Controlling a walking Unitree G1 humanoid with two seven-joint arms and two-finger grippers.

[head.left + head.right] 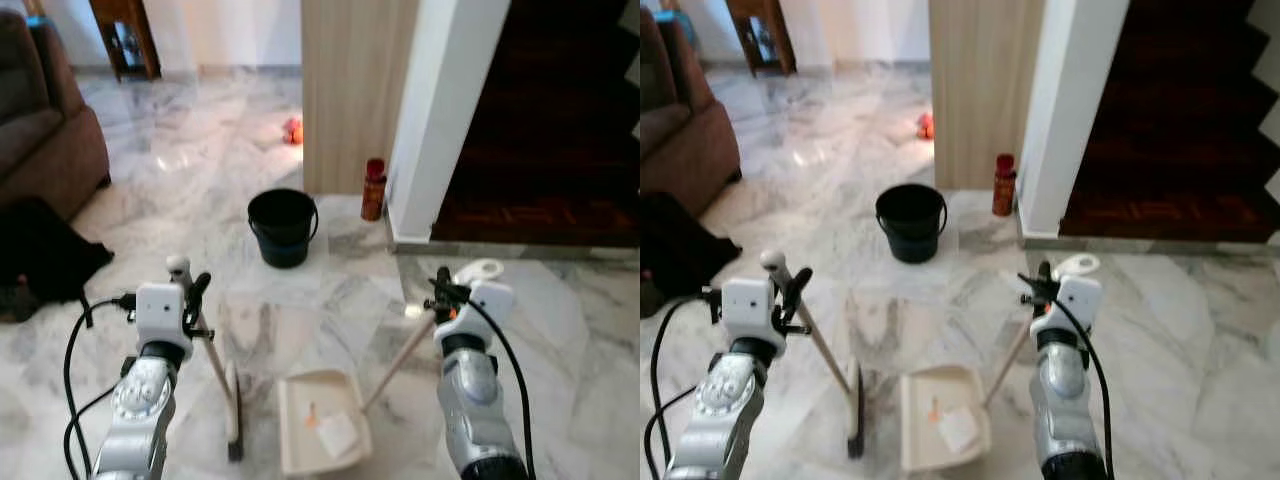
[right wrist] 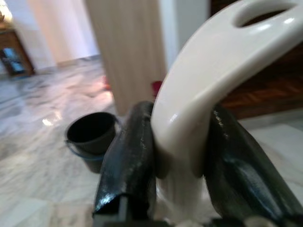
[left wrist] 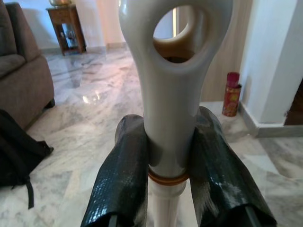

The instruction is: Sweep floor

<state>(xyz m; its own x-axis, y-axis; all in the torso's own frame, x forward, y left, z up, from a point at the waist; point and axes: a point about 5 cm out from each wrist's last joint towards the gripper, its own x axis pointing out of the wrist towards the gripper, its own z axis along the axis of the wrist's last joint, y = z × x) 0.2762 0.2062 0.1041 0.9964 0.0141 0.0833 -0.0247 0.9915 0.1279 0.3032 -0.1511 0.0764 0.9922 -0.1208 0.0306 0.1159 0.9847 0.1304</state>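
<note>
Marble floor (image 1: 180,170) stretches out ahead, and down near the robot's feet sits the cream dustpan (image 1: 320,420) with a scrap of white paper (image 1: 337,433) and a bit of orange debris in its tray. The right tool (image 1: 440,290) is clamped tight on the dustpan's long handle (image 1: 400,360), its black fingers (image 2: 130,165) squeezing just under the looped grip. Over on the left, the left tool (image 1: 195,295) is closed around the broom handle (image 1: 215,365), fingers (image 3: 125,175) pinching the white stick just below its hanging loop; the broom head (image 1: 234,415) rests on the floor just left of the dustpan. Farther off, a black bucket (image 1: 283,227) stands in the middle, with a red can (image 1: 373,189) beside the white pillar (image 1: 440,110) to its right. A brown sofa (image 1: 45,120) and a black bag (image 1: 45,255) sit at far left.
</note>
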